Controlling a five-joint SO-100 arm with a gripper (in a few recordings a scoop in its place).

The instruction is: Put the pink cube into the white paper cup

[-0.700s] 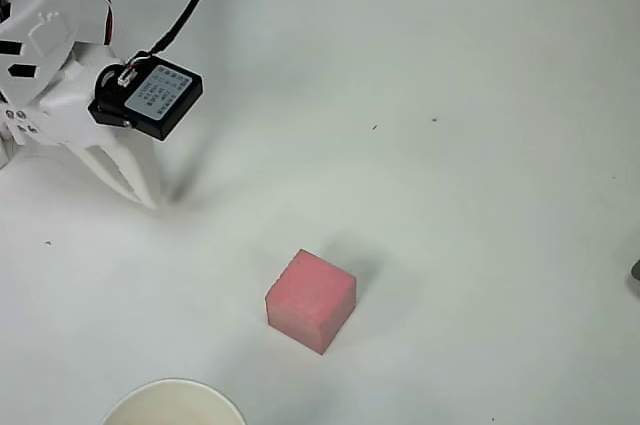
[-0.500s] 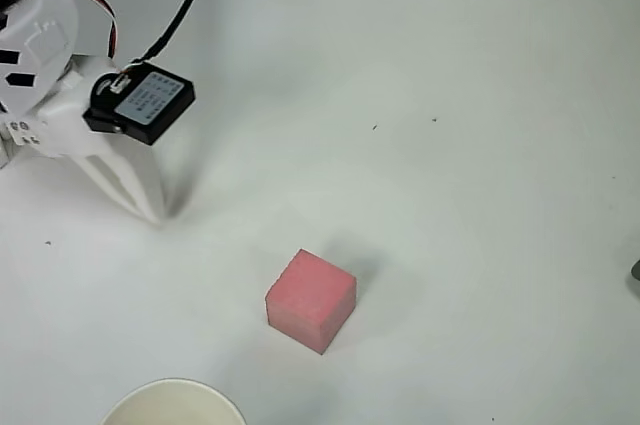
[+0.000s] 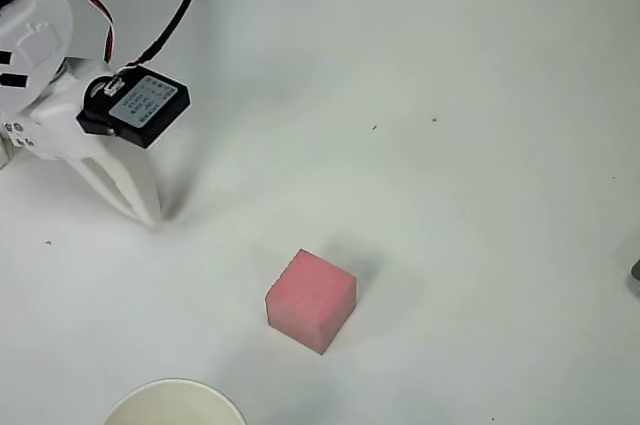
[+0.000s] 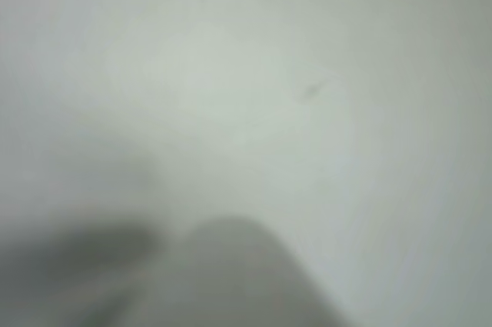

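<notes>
While nothing is yet gripped, seen from overhead: white table (image 3: 480,95), bare across most of its width. At upper left, white arm with a black motor box (image 3: 135,107), gripper (image 3: 140,200) pointing down and right, tips close to the table. Fingers lying nearly together, one pale wedge showing; whether a gap stands between them, cannot tell. Wrist view too blurred to settle it.

At bottom edge, left of centre, white cup (image 3: 175,390), only its upper rim in frame. Smaller again, pink cube (image 3: 311,300), resting on the table, turned corner-on, up and right of the cup and apart from it.

From the gripper tips, cube lying down and to the right, well apart, nothing between. Likely next: reach along that diagonal, jaws spread over two opposite faces of the cube.
</notes>
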